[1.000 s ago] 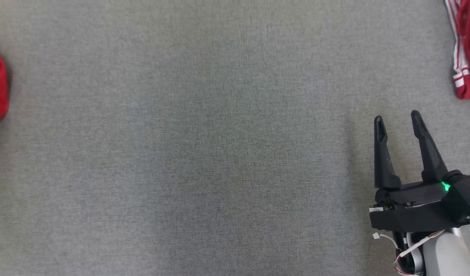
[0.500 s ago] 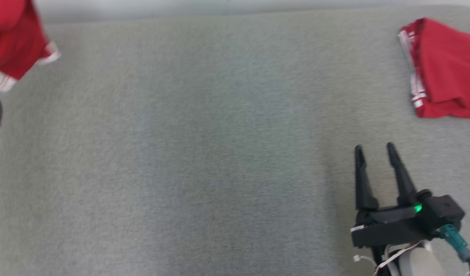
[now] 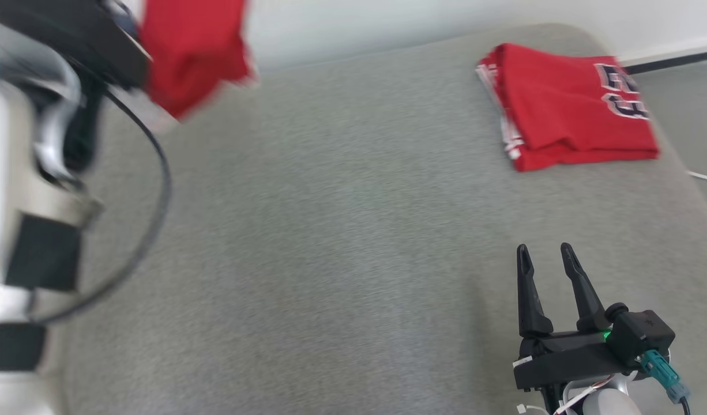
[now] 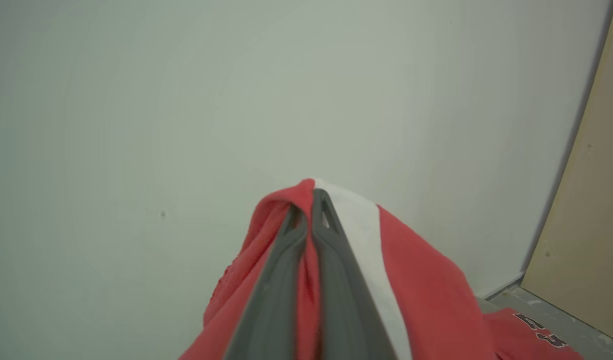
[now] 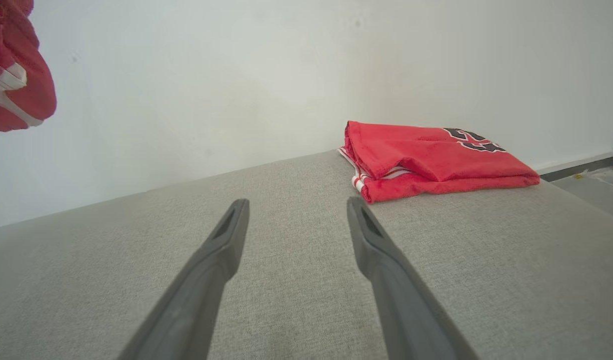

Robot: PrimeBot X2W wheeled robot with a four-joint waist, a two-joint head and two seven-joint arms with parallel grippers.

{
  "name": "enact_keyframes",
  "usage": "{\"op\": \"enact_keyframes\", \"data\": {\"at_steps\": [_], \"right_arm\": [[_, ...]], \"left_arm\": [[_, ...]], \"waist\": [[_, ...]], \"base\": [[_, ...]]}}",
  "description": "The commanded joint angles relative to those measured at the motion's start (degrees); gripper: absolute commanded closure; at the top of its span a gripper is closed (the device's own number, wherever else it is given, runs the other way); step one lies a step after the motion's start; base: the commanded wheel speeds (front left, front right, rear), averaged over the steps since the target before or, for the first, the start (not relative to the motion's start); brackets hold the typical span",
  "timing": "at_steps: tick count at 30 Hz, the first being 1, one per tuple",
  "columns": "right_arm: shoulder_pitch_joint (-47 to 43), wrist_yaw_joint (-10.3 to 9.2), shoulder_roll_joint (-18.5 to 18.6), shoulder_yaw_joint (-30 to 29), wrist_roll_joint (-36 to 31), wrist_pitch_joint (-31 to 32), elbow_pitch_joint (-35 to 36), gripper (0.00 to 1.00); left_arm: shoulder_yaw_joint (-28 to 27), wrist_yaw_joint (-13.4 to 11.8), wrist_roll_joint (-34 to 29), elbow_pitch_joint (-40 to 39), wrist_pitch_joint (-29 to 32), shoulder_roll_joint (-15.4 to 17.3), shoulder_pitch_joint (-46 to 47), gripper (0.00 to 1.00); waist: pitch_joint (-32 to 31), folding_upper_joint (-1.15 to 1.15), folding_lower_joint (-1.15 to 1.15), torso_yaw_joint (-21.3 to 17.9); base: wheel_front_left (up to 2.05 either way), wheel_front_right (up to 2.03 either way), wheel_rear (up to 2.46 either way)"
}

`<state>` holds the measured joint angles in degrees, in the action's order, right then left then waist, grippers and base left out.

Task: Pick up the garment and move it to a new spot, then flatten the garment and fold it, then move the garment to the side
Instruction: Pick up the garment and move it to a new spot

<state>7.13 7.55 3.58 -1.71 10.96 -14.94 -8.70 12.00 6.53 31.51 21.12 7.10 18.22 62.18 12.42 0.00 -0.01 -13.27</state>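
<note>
The garment [image 3: 192,52] is red with white trim and hangs bunched in the air at the upper left, blurred by motion. My left gripper [image 4: 309,205] is shut on a fold of the garment [image 4: 416,290], with red cloth pinched between the fingers and draped down both sides. My pale left arm [image 3: 19,173] stands tall along the left edge of the head view. My right gripper [image 3: 545,249] hovers open and holding nothing over the grey surface at the lower right. In the right wrist view the right gripper [image 5: 297,204] points toward the wall, with the hanging garment [image 5: 16,85] at the far left.
Another red garment [image 3: 567,104], folded and with dark lettering, lies at the far right corner of the grey padded surface [image 3: 330,259]; it is the folded garment [image 5: 426,160] ahead of my right fingers. A black cable [image 3: 157,190] loops beside my left arm. A pale wall backs the surface.
The head camera has tilted up, bringing the wall and the whole folded garment into view. My left arm has risen into view with the red garment lifted higher. My right gripper stays open.
</note>
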Motion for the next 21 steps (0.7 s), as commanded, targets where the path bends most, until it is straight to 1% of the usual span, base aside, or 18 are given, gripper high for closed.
{"op": "enact_keyframes", "data": {"at_steps": [1,6,7,8,10,13,16,19,21], "right_arm": [[-0.91,-0.15,-0.50,-0.10,0.35,-0.28,0.17,0.00],[-1.81,-0.15,-0.67,-0.29,0.60,-0.29,0.64,0.00],[-2.21,-0.15,-0.72,-0.45,0.51,-0.30,0.85,0.00],[-2.21,-0.15,-0.72,-0.45,0.51,-0.30,0.85,0.00],[-2.35,-0.15,-0.75,-0.43,0.60,-0.30,0.95,0.00],[-2.21,-0.15,-0.79,0.01,0.73,-0.29,0.83,0.00],[-1.82,-0.15,-0.80,0.34,1.06,-0.31,0.61,0.00],[-1.71,-0.15,-0.82,0.58,1.34,-0.31,0.36,0.00],[-1.52,-0.15,-0.82,0.65,1.35,-0.31,0.07,0.00]], "left_arm": [[0.89,-0.49,0.34,-1.52,0.07,-1.30,-2.88,1.00],[3.32,-1.55,0.80,-4.91,0.03,-4.15,-10.38,1.00],[4.09,-2.24,1.39,-5.75,-0.44,-5.60,-13.89,1.00],[4.09,-2.24,1.39,-5.75,-0.44,-5.60,-13.89,1.00],[4.62,-2.78,2.22,-5.70,-0.73,-6.63,-17.46,1.00],[5.42,-3.35,2.18,-4.01,-2.07,-7.48,-22.88,1.00],[6.40,-3.39,2.02,-1.48,-3.60,-8.11,-27.45,1.00],[7.60,-3.12,2.58,1.83,-4.98,-9.25,-32.06,1.00],[8.55,-2.83,2.06,4.22,-5.75,-9.32,-34.31,1.00]], "waist": [[-3.26,0.00,0.01,-4.76],[-4.30,0.00,0.01,-7.00],[-4.49,0.00,0.01,-7.36],[-4.49,0.00,0.01,-7.36],[-4.48,0.00,0.01,-7.72],[-4.38,0.00,0.01,-8.28],[-4.28,0.00,0.01,-8.65],[-4.33,0.00,0.01,-8.82],[-4.42,0.00,0.01,-8.86]], "base": [[0.00,0.00,0.00],[0.00,0.00,0.00],[0.00,0.00,0.00],[0.00,0.00,0.00],[0.00,0.00,0.00],[0.00,0.00,0.00],[0.00,0.00,0.00],[0.00,0.00,0.00],[0.00,0.00,0.00]]}}
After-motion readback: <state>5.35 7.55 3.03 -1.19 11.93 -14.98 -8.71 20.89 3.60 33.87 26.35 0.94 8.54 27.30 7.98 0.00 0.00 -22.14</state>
